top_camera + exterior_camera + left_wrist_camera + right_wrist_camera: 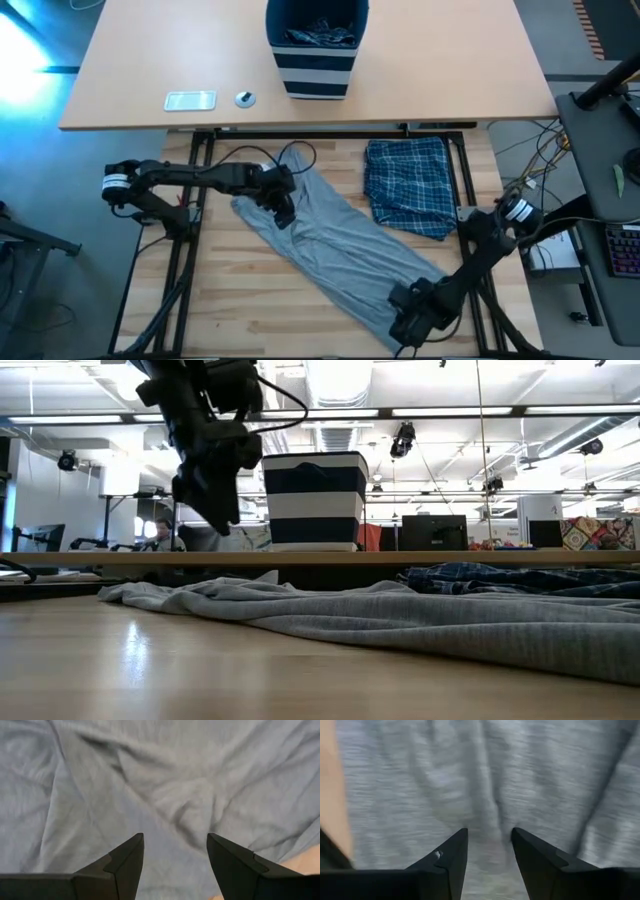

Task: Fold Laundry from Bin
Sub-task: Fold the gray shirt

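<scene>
Over grey T-shirt [330, 240], left gripper [175, 857] open, right gripper [489, 851] parted

One camera looks straight down on the whole surface [250, 310]; another sits level at its edge. Both wrist cameras hang close above the grey shirt [330, 235], seen in every view.

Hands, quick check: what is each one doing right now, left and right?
Left hand: open, above the grey T-shirt, holding nothing.
Right hand: open over the same T-shirt's other end, nothing between its fingers.
</scene>
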`<move>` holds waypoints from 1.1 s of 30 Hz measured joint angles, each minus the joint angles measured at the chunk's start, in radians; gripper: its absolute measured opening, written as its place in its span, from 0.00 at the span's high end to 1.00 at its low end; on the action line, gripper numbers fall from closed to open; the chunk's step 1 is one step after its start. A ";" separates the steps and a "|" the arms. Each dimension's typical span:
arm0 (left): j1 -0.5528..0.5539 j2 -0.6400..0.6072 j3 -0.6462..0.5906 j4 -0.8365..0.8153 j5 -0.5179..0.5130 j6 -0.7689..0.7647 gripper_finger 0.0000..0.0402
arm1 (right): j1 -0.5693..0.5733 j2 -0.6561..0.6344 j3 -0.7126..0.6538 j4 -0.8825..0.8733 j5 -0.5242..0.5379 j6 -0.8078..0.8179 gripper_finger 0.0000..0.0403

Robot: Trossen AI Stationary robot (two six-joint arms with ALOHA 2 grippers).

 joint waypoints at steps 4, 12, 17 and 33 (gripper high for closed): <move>0.000 0.000 -0.001 -0.017 0.000 0.014 0.50 | 0.000 0.019 0.053 -0.085 -0.007 -0.020 0.64; 0.000 0.000 -0.002 -0.012 -0.004 0.024 0.50 | -0.006 0.020 0.062 -0.116 -0.043 -0.017 0.71; 0.000 0.000 -0.002 -0.013 -0.006 0.029 0.50 | -0.013 0.017 0.029 -0.070 -0.108 0.016 0.83; 0.093 -0.001 -0.044 0.043 -0.009 -0.099 0.48 | -0.011 -0.021 0.085 -0.073 -0.186 0.054 0.95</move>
